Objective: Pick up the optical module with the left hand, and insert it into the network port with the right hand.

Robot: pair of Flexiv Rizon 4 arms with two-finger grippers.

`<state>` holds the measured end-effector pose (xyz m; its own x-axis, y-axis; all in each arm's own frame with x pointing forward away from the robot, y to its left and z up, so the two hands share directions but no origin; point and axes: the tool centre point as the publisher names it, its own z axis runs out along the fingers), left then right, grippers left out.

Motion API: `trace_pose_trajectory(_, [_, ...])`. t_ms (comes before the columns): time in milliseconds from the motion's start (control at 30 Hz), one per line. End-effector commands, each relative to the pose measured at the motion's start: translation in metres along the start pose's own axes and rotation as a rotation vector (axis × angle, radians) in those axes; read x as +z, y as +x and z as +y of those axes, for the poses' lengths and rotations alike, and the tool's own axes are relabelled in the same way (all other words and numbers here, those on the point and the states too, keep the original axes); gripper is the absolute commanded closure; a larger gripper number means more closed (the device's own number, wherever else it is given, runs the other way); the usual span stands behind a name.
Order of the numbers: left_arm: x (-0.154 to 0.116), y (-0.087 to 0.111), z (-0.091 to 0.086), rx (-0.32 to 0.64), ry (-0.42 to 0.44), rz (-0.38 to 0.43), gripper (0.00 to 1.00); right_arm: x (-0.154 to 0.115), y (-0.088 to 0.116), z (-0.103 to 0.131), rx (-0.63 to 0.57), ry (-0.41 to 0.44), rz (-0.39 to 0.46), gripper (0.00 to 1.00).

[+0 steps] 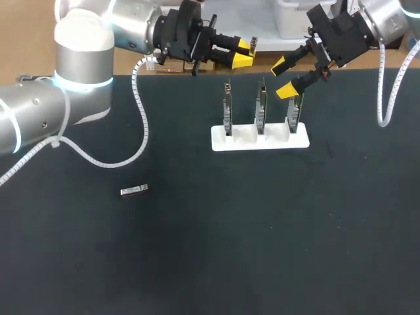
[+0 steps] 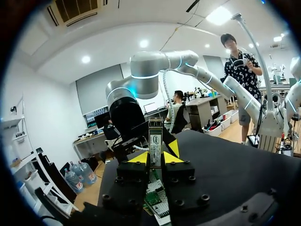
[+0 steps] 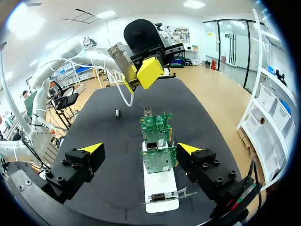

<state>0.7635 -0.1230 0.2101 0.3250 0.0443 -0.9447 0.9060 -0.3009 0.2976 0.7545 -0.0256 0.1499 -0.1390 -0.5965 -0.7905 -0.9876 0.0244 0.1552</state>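
- Three green network cards (image 1: 261,108) stand upright on edge in a white holder (image 1: 249,141), one to a slot, side by side in a row.
- One network port (image 3: 151,146), a small metal cage, shows on the upper corner of the holder's middle card. The card beyond it carries a like cage.
- Beneath the holder lies the black, matte bench (image 1: 262,249). The holder sits toward its far side.
- Well to the left of the holder and nearer the robot, a second module (image 1: 134,190) lies flat on the bench, small and silvery, apart from everything else.
- Up beyond the holder's left end, over the far edge of the bench, hangs the left gripper (image 1: 244,52). Its fingers pinch the optical module (image 2: 155,136) from two sides, the yellow tips tight against it.
- Seen from the left wrist, the optical module is a slim grey metal bar with a pale printed label down its face. It stands straight out past the yellow tips, and its far end is darker.
- Above the holder's right end, over the rightmost card, hangs the right gripper (image 1: 283,77). Its fingers are spread wide and touch nothing.
- From the right wrist, the row of cards runs away below the gap between those spread fingers, and the left gripper with its module shows past the holder's far end.
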Motion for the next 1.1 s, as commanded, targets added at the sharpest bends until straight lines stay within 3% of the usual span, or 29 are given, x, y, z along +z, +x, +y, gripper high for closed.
trace_pose_trajectory(33, [0.0, -0.001, -0.001, 0.001, -0.002, 0.003, 1.0, 0.0, 0.0, 0.001, 0.001, 0.004, 0.001, 0.0])
trace_pose_trajectory(800, [0.0, -0.001, -0.001, 0.001, -0.002, 0.003, 1.0, 0.0, 0.0, 0.001, 0.001, 0.004, 0.001, 0.0])
trace_pose_trajectory(900, [-0.003, -0.003, -0.001, -0.005, -0.008, 0.034, 1.0, 0.0, 0.0, 0.001, 0.001, 0.004, 0.001, 0.0])
trace_pose_trajectory(1100, [-0.017, -0.007, -0.003, -0.01, -0.079, 0.065, 1.0, 0.0, 0.0, 0.001, 0.001, 0.004, 0.001, 0.0])
